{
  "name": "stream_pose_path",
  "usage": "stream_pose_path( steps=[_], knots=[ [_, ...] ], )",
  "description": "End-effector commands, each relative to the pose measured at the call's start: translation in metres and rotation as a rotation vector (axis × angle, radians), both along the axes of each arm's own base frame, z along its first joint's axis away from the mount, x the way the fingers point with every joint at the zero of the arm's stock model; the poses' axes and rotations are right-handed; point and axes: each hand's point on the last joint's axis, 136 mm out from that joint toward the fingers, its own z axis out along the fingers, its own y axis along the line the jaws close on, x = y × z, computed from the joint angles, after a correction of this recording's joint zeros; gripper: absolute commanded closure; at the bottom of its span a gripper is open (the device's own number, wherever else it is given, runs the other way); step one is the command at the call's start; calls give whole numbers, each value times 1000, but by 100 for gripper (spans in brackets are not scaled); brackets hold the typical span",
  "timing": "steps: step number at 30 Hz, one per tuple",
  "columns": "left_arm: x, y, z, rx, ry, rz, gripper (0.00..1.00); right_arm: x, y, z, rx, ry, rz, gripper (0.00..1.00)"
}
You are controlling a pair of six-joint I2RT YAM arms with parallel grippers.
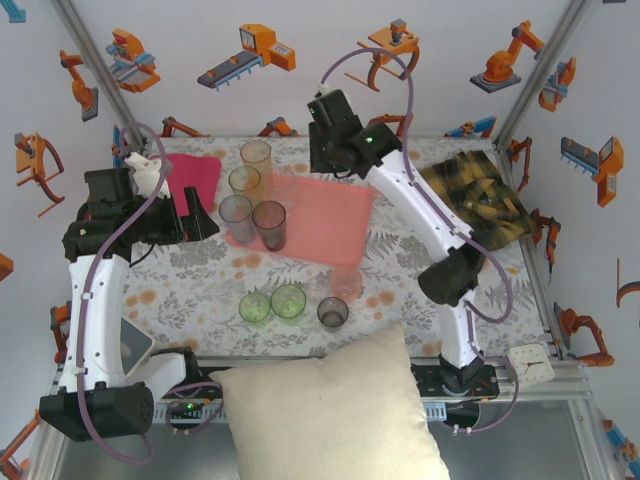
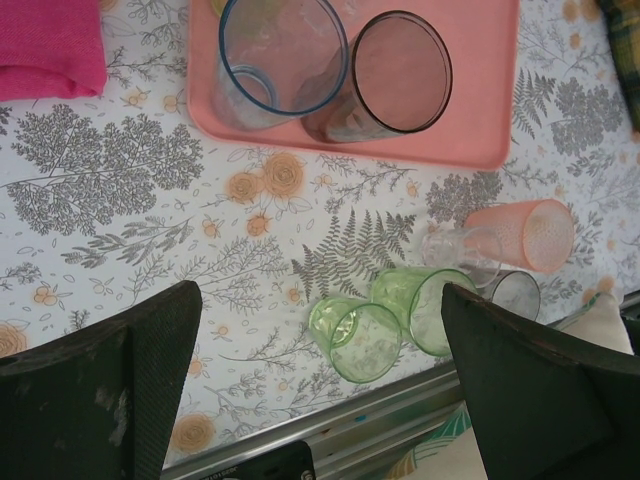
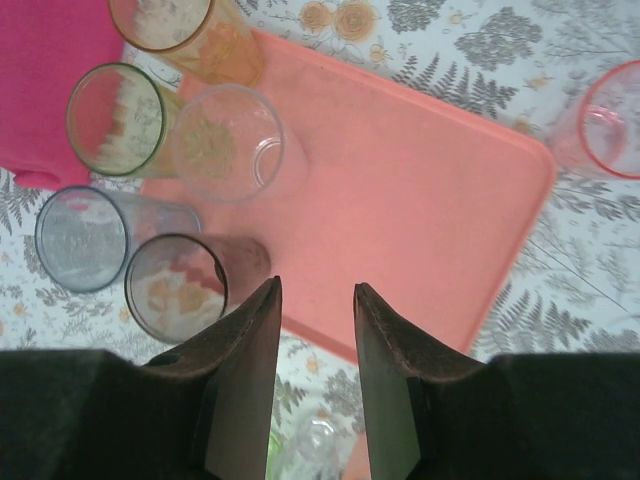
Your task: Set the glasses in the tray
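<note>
The salmon-pink tray [image 1: 335,215] lies mid-table. At its left end stand an orange [image 3: 175,20], a green [image 3: 115,120], a clear pinkish [image 3: 225,145], a blue [image 3: 80,240] and a smoky glass [image 3: 180,285]. My right gripper [image 3: 315,290] hangs open and empty high up by the tray's far edge. Two green glasses [image 2: 360,340] [image 2: 425,305], a grey one [image 2: 515,293], a clear one [image 2: 460,248] and a pink one [image 2: 530,235] sit on the table near the front edge. My left gripper [image 2: 320,400] [image 1: 200,220] is wide open, left of the tray.
A magenta folded cloth [image 1: 195,175] lies at the back left, next to the tray. A yellow-black plaid cloth [image 1: 480,195] covers the back right. A cream pillow [image 1: 330,410] sits past the table's metal front edge [image 2: 330,425].
</note>
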Motion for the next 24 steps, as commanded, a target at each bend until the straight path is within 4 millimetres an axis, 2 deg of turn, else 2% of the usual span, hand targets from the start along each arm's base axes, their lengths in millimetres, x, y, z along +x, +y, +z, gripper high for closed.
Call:
stream_pose_path(
  steps=[1,4,7,10,15,18,24],
  knots=[
    [-2,1,10,14,-22,-10,3,-24,-20,2,-48,-4,-5,63],
    [-3,0,9,14,-19,-14,3,-51,-43,5,-53,-26,-36,63],
    [-5,-1,8,13,-20,-19,3,-82,-69,-1,-46,-30,-68,62],
    [-6,-4,6,5,-15,-31,3,-112,-95,-19,-50,10,-94,62],
    [-3,-8,0,4,2,-54,3,-150,-122,-55,-44,88,-94,61],
    [0,-10,-4,1,19,-61,3,-163,-125,-75,-22,134,-88,61],
    [-1,-8,-4,10,14,-58,3,-176,-108,-114,29,245,-51,61]
  ],
)
